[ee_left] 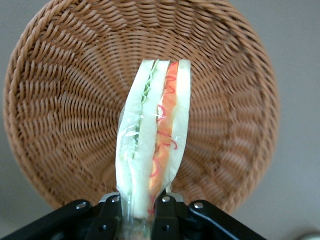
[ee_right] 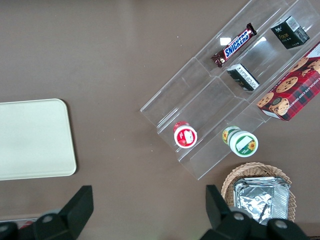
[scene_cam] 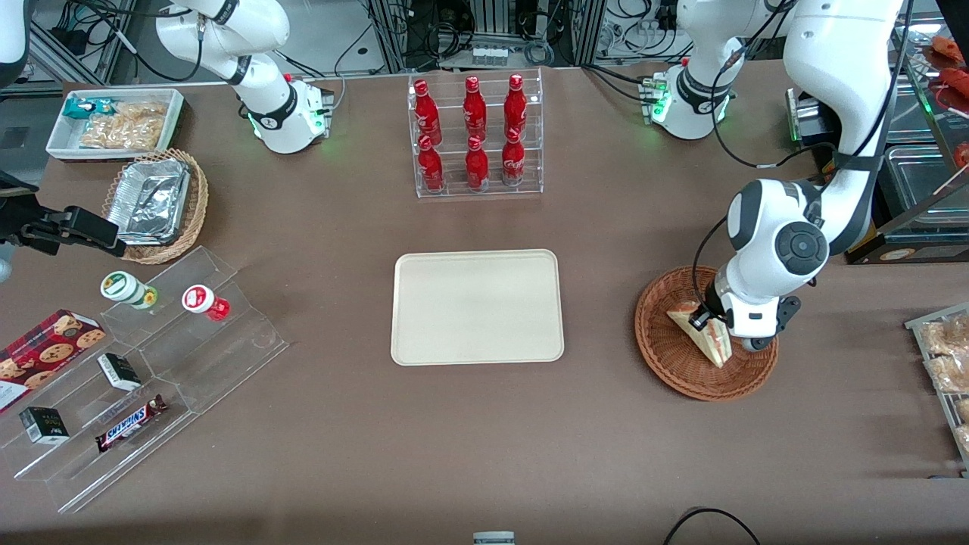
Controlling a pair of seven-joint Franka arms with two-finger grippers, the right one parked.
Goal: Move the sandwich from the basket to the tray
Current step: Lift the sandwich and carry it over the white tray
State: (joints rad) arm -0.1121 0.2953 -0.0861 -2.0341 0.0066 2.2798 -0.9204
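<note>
The sandwich (scene_cam: 708,333) is a pale bread wedge with red, orange and green filling, lying in the reddish-brown wicker basket (scene_cam: 674,363) toward the working arm's end of the table. My left gripper (scene_cam: 708,322) is down in the basket and shut on the sandwich. In the left wrist view the sandwich (ee_left: 152,145) stands on edge between the two black fingers (ee_left: 107,215), with the basket's weave (ee_left: 65,100) all around it. The cream-beige tray (scene_cam: 477,306) lies flat at the table's middle, with nothing on it.
A clear rack of red bottles (scene_cam: 475,136) stands farther from the front camera than the tray. A clear stepped stand (scene_cam: 144,371) with snacks, a tan foil-container basket (scene_cam: 155,204) and a white snack bin (scene_cam: 113,121) lie toward the parked arm's end. A rack of pastries (scene_cam: 946,363) sits at the working arm's end.
</note>
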